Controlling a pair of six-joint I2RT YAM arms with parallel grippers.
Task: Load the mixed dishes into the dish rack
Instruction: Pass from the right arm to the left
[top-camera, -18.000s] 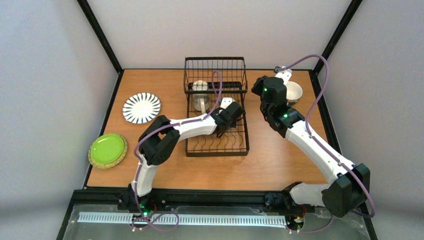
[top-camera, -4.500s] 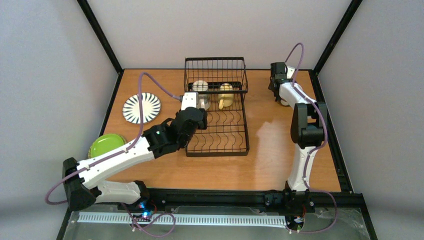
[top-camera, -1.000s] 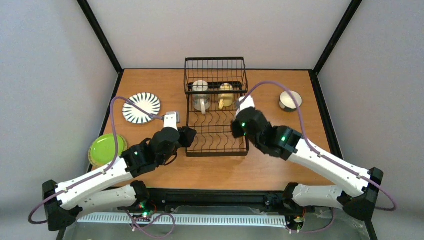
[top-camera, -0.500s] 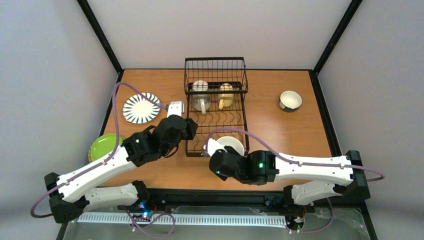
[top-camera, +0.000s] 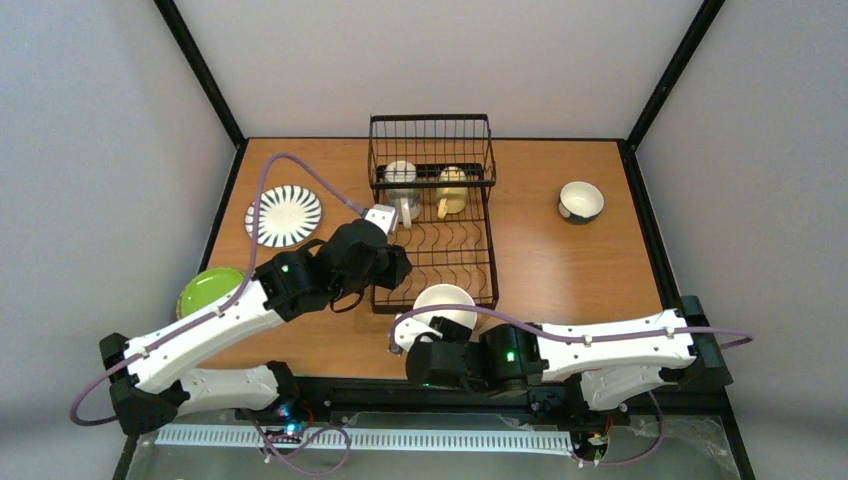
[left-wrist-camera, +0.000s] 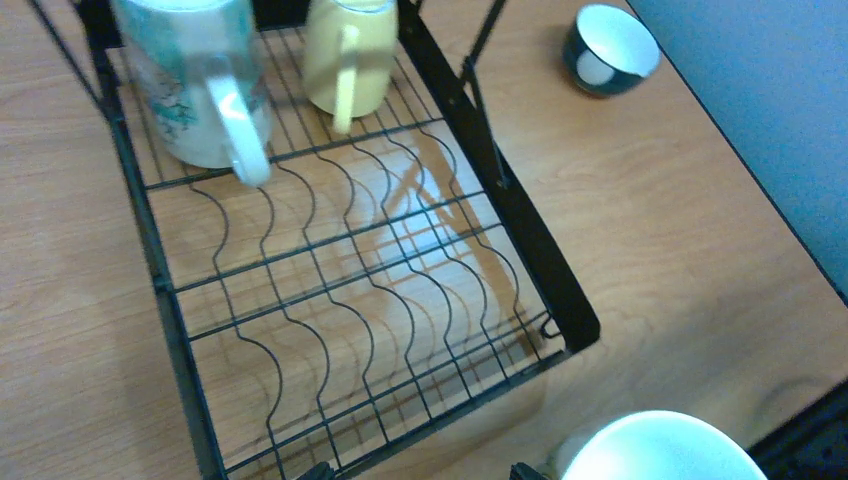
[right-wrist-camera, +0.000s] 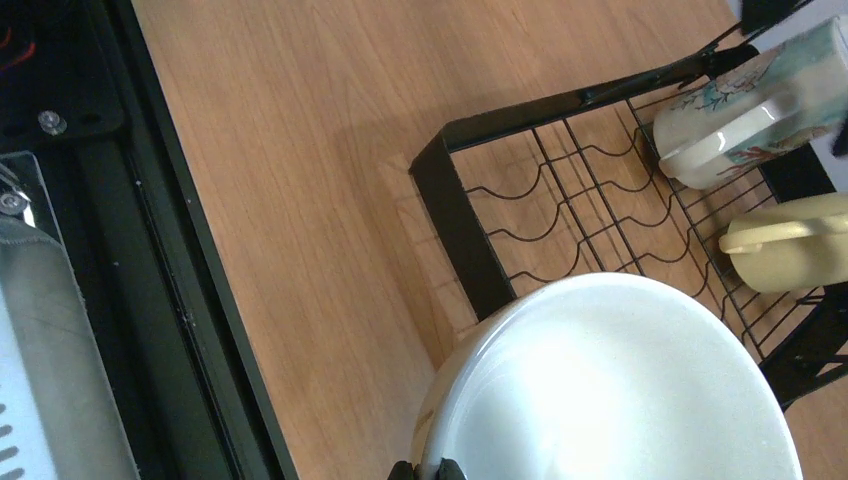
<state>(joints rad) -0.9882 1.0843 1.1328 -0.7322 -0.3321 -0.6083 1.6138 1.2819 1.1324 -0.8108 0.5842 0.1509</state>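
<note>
Right hand (right-wrist-camera: 427, 468) clenches the cream bowl (right-wrist-camera: 610, 390) rim, holding it at the dish rack (left-wrist-camera: 518, 215) near edge. Left hand (left-wrist-camera: 420, 472) hangs spread and empty over the rack. Wooden surface (top-camera: 570, 290), enclosed by grey walls (top-camera: 430, 60).

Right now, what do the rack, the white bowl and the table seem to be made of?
Rack: probably metal wire with a black coating; thin bent rods, flat black frame, little shine.
Bowl: likely glazed ceramic, though plastic is possible; smooth, glossy cream-white surface with bright highlights.
Table: wood or wood-look laminate; even grain, matte.
</note>
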